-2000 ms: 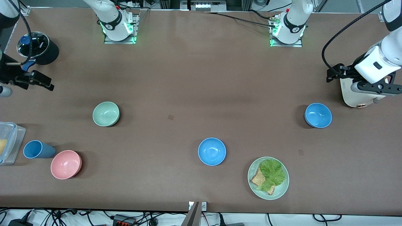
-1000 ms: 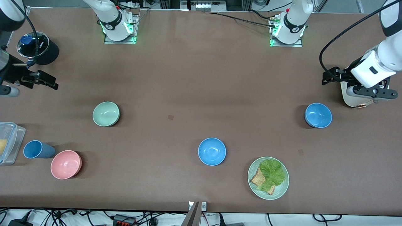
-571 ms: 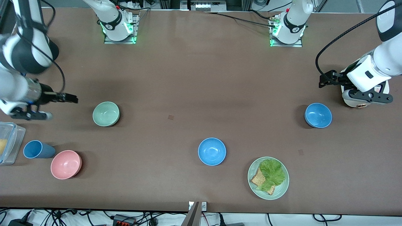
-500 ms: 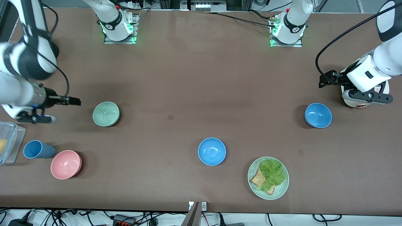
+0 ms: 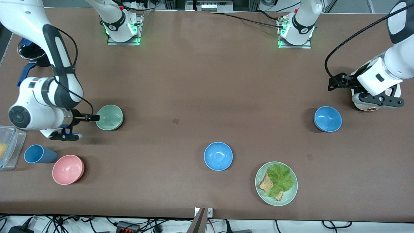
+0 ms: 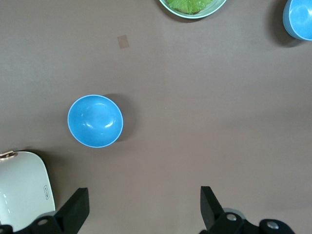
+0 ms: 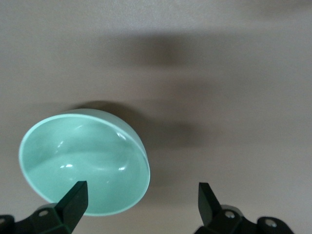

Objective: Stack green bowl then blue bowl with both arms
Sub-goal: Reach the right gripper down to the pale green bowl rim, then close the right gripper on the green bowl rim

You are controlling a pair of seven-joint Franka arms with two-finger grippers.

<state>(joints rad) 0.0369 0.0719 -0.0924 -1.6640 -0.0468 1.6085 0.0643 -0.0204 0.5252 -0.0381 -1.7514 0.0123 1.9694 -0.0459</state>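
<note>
Jaws spread wide, my right gripper (image 5: pixel 92 117) points steeply down above and beside the green bowl (image 5: pixel 109 117), near the right arm's end of the table. My left gripper (image 5: pixel 334 82), open too, hovers beside one blue bowl (image 5: pixel 327 118); another blue bowl (image 5: pixel 218 156) sits nearer the camera.

Brown table (image 5: pixel 194 84), plain and matte. Pale mint-green bowl (image 5: pixel 109 117), unpatterned. Two bright blue bowls (image 5: pixel 218 156) (image 5: pixel 327 118), identical and plain. Pink bowl (image 5: pixel 68 169); blue cup (image 5: pixel 38 154) beside it. Pale green plate (image 5: pixel 291 194) under leafy green lettuce (image 5: pixel 280 176) and speckled brown toast (image 5: pixel 267 184). Glossy white arms with black bands; black right gripper (image 5: pixel 92 118), black left gripper (image 5: pixel 336 82). Cream-white object (image 6: pixel 22 190).
</note>
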